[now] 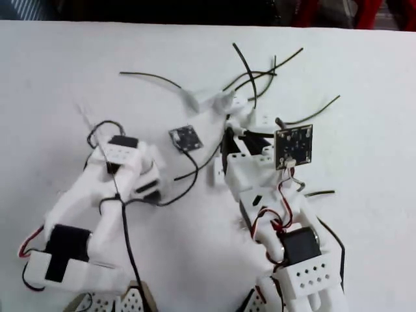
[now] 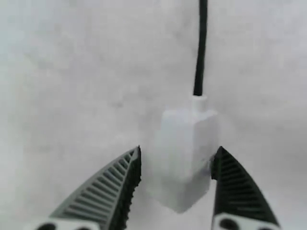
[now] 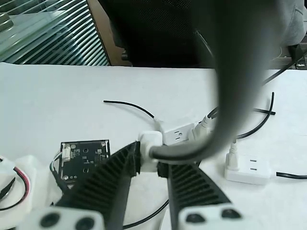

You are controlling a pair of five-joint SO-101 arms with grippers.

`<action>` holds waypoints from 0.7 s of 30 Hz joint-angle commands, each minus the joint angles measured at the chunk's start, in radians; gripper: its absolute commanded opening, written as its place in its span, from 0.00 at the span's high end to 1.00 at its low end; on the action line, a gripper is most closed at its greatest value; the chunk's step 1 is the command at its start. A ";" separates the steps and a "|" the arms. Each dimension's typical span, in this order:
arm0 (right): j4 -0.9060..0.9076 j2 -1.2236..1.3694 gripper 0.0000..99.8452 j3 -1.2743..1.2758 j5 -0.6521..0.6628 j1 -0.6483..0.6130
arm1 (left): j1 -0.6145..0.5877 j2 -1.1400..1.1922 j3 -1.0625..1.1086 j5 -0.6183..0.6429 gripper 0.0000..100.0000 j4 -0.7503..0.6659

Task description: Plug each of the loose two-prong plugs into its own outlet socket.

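Observation:
A white two-prong plug on a black cord lies on the white table between the fingers of my left gripper. The gripper is open: one finger touches the plug's side and the other stands a little apart. From above, this plug is left of the table's middle. My right gripper is shut on another white plug, whose thick dark cord loops close past the camera. Just beyond it lies a white outlet socket. A second outlet has a plug standing in it.
Several thin black cords cross the table behind the outlets. The left arm's camera board and the right arm's board hang over the middle. A dark chair stands beyond the far table edge.

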 commanded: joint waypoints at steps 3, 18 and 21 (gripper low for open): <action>-0.022 -0.018 0.98 -0.011 0.005 0.013 | 0.013 -0.012 -0.003 0.015 0.77 0.006; -0.022 -0.018 0.98 -0.011 0.005 0.013 | 0.015 -0.013 -0.005 0.058 0.95 0.006; -0.022 -0.018 0.98 -0.011 0.005 0.013 | 0.015 -0.015 -0.005 0.058 0.96 0.006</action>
